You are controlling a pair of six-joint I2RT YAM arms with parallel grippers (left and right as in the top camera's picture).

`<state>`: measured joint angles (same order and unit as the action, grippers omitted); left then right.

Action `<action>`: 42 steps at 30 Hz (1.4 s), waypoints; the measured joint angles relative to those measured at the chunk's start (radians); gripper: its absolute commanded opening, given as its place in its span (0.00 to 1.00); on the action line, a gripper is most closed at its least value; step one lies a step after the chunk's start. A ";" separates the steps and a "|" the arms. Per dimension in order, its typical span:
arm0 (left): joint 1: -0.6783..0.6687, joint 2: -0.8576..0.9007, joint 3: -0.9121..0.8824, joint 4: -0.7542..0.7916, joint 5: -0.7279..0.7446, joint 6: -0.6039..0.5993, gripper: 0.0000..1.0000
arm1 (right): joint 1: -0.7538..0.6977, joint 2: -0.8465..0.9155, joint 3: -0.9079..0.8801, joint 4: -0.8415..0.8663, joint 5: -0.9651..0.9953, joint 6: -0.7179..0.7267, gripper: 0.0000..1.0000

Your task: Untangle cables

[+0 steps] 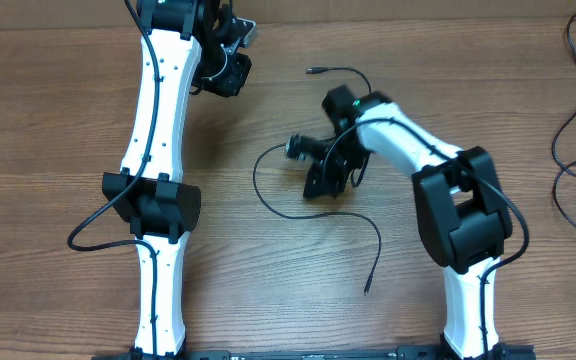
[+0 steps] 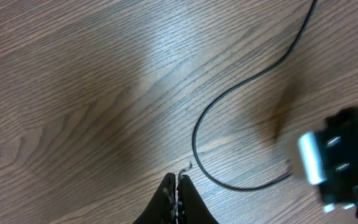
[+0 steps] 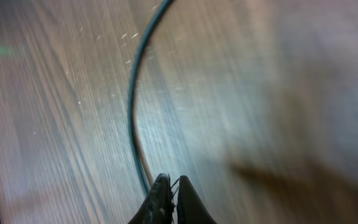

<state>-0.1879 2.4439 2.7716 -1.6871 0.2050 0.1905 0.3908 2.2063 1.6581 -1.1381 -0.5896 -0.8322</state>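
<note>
My left gripper (image 2: 177, 178) is closed on nothing. My right gripper (image 3: 171, 179) is closed too, right beside a cable (image 3: 131, 106).

Two matching arms here. The left arm (image 1: 158, 100) has glossy white links split by a chunky black elbow housing (image 1: 153, 203). A thin black wire (image 1: 93, 228) loops out just beside that housing. The right arm (image 1: 400, 140) is white and black too, with a small green light (image 1: 356, 103). The left gripper (image 2: 176, 198) and right gripper (image 3: 168, 198) are matte black.

table (image 1: 48, 120) — brown wood grain | light — soft glare
</note>
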 measured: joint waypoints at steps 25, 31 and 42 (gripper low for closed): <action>0.000 0.000 -0.002 0.031 0.005 0.005 0.11 | -0.156 0.011 0.101 0.480 -0.020 0.827 1.00; -0.008 0.000 -0.002 0.040 0.061 0.021 0.38 | -0.201 0.013 0.279 0.254 0.166 0.888 1.00; -0.153 0.048 -0.136 0.058 0.019 -0.141 0.58 | -0.267 -0.005 0.766 -0.103 0.595 0.873 1.00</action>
<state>-0.3408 2.4924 2.6358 -1.6287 0.2245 0.0494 0.1242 2.2017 2.4241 -1.2411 0.0059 0.0410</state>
